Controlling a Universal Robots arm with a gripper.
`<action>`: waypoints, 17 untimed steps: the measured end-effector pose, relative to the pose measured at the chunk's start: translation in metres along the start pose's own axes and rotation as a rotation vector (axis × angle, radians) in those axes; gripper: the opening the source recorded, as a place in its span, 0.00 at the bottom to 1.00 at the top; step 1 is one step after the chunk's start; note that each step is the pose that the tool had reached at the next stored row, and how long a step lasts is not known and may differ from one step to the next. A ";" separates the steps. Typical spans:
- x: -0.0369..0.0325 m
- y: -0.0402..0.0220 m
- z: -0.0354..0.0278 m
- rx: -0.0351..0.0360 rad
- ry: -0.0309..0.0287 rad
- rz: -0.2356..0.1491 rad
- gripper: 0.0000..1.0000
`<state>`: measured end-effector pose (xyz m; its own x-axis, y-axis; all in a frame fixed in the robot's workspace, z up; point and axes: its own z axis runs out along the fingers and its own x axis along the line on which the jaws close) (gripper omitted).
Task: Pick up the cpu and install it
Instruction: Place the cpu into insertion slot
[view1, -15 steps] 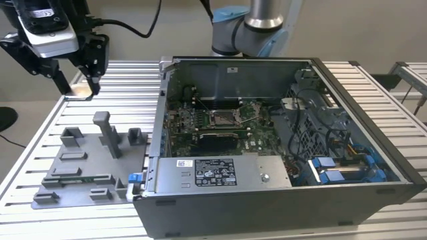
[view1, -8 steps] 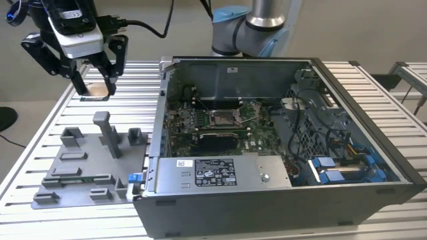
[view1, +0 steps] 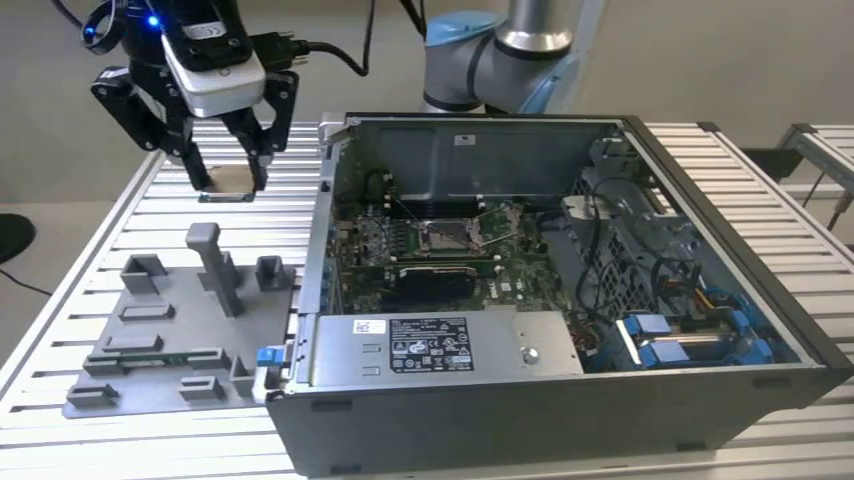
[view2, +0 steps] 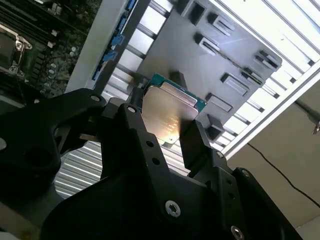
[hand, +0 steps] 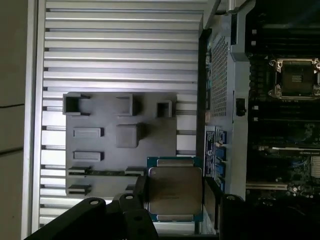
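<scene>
Item: my black two-finger gripper (view1: 230, 186), fingers clamped on two opposite edges of the cpu (view1: 230, 179), a small flat square chip with a pale silver metal top and a green rim.

Exterior view: the chip hangs in the air over the slatted aluminium table (view1: 80, 250), beyond the grey plastic fixture tray (view1: 147, 330) and to the exterior view's left of the open dark computer case (view1: 747, 290). The metal-framed square socket (view1: 445, 236) on the green motherboard stands open, well apart from the chip.

First wrist view: the chip's top face (hand: 174, 189) lies flat between my fingers (hand: 212, 197), with the tray (hand: 105, 145) below it.

Second wrist view: the chip (view2: 167, 112) is seen tilted.
</scene>
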<state>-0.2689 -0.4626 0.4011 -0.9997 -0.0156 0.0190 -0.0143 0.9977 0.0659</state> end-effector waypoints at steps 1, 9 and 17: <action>-0.0037 -0.0001 -0.0001 0.0000 0.0006 0.000 0.00; -0.0338 -0.0012 -0.0008 0.0000 0.0052 -0.005 0.00; -0.0618 -0.0024 -0.0014 0.0001 0.0086 -0.010 0.00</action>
<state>-0.2071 -0.4641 0.4012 -0.9993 -0.0264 0.0269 -0.0245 0.9975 0.0660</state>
